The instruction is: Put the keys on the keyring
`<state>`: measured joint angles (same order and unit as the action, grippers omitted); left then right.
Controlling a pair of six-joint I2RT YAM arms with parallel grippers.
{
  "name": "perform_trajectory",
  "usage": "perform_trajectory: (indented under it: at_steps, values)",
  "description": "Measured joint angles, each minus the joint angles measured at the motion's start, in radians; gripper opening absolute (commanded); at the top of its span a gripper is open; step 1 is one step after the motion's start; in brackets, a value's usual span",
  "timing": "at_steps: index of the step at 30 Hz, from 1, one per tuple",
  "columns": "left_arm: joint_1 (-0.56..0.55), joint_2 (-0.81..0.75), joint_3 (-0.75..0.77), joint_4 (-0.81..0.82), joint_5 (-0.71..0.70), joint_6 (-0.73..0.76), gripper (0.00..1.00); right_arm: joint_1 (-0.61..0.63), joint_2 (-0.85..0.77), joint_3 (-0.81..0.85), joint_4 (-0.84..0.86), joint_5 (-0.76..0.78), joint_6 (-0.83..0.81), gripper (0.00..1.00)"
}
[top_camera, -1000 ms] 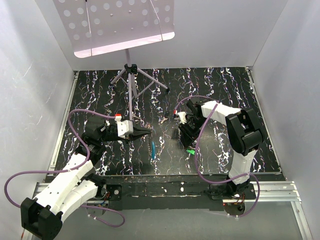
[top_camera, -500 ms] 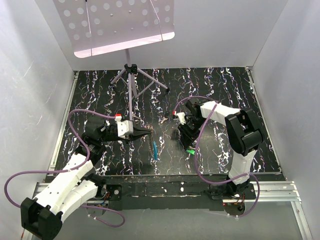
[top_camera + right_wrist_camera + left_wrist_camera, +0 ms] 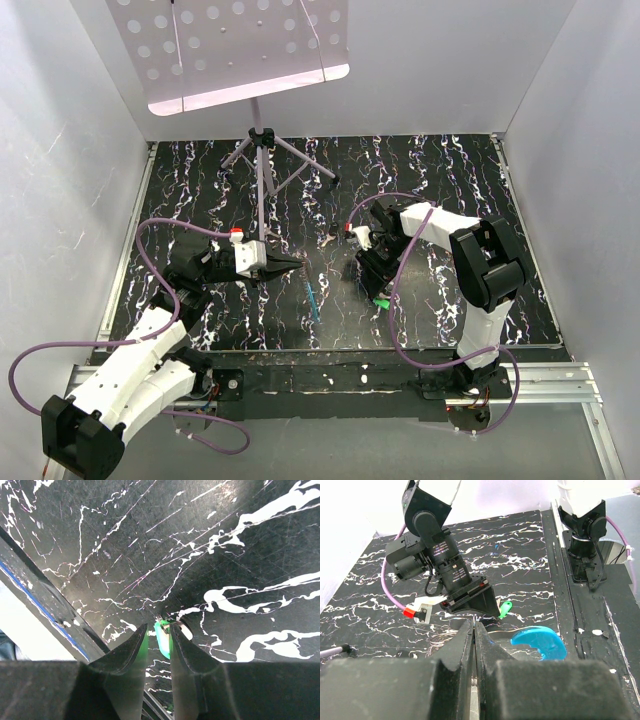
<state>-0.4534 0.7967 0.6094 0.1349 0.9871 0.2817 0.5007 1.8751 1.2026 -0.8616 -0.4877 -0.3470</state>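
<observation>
The keyring shows as a thin wire pinched at the tips of my left gripper [image 3: 474, 622], which is shut on it. Its light-blue tag [image 3: 540, 644] hangs just right of those jaws. From above, the tag [image 3: 313, 299] sits below and right of the left gripper [image 3: 298, 266]. The green-headed key [image 3: 162, 640] lies between the fingers of my right gripper [image 3: 159, 627], close against the right finger, with a dark gap to the left one. In the top view, the key [image 3: 381, 301] pokes out just below the right gripper [image 3: 372, 283], and it shows in the left wrist view as well [image 3: 505, 609].
A purple tripod stand [image 3: 262, 170] with a perforated white desk [image 3: 240, 50] rises at the back centre of the black marbled mat [image 3: 450, 170]. White walls close in both sides. The metal rail [image 3: 330, 378] carrying the arm bases runs along the near edge.
The blue tag has drifted slightly to the right and down. Both arms and their jaws look unmoved.
</observation>
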Motion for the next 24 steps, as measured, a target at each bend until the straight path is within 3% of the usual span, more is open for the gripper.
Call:
perform_trajectory:
  at_steps: [24]
  values:
    - [0.000,0.000,0.000,0.000,0.000,0.000,0.00,0.024,0.000,0.006,-0.003,0.040,-0.012,0.27]
